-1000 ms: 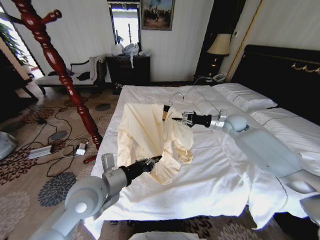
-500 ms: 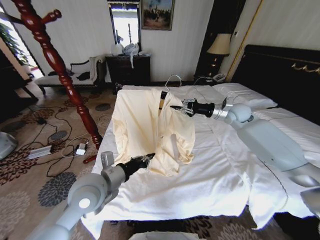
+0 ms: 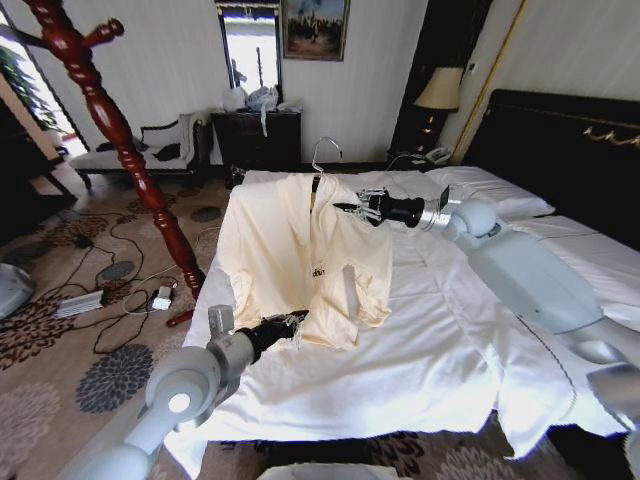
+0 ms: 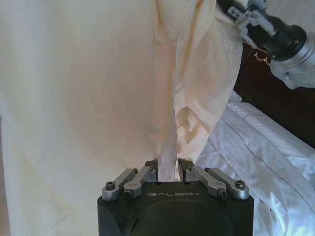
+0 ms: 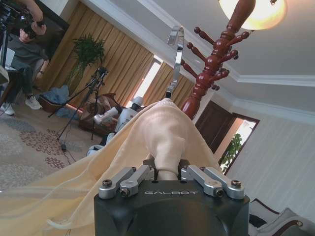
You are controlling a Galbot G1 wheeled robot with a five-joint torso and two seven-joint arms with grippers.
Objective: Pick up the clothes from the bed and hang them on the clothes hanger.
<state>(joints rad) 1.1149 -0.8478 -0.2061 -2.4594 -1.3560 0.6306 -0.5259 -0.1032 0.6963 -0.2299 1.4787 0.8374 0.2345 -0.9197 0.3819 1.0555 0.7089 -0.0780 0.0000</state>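
The clothes (image 3: pixel 280 250), a pale cream-yellow shirt, hang spread above the near left part of the bed (image 3: pixel 430 340). My right gripper (image 3: pixel 345 208) is shut on the fabric at the shoulder by the neck, where a metal hook (image 3: pixel 320 152) sticks up. In the right wrist view the fingers (image 5: pixel 140 174) pinch a fold of shirt (image 5: pixel 162 128). My left gripper (image 3: pixel 293 320) is opening at the shirt's lower edge, with a fold (image 4: pixel 167 147) between its fingers (image 4: pixel 147 172). The clothes hanger (image 3: pixel 115 130), a red-brown turned coat stand, rises from the floor left of the bed.
Cables and a power strip (image 3: pixel 80 302) lie on the patterned carpet by the stand's foot. A cushioned bench (image 3: pixel 140 150) and a dark dresser (image 3: pixel 258 135) line the far wall. The black headboard (image 3: pixel 560 140) and a lamp (image 3: pixel 438 90) stand to the right.
My right gripper has risen and lifted the shirt's neck and hook higher, so the shirt now hangs more spread out. The left gripper has begun to open at the lower edge.
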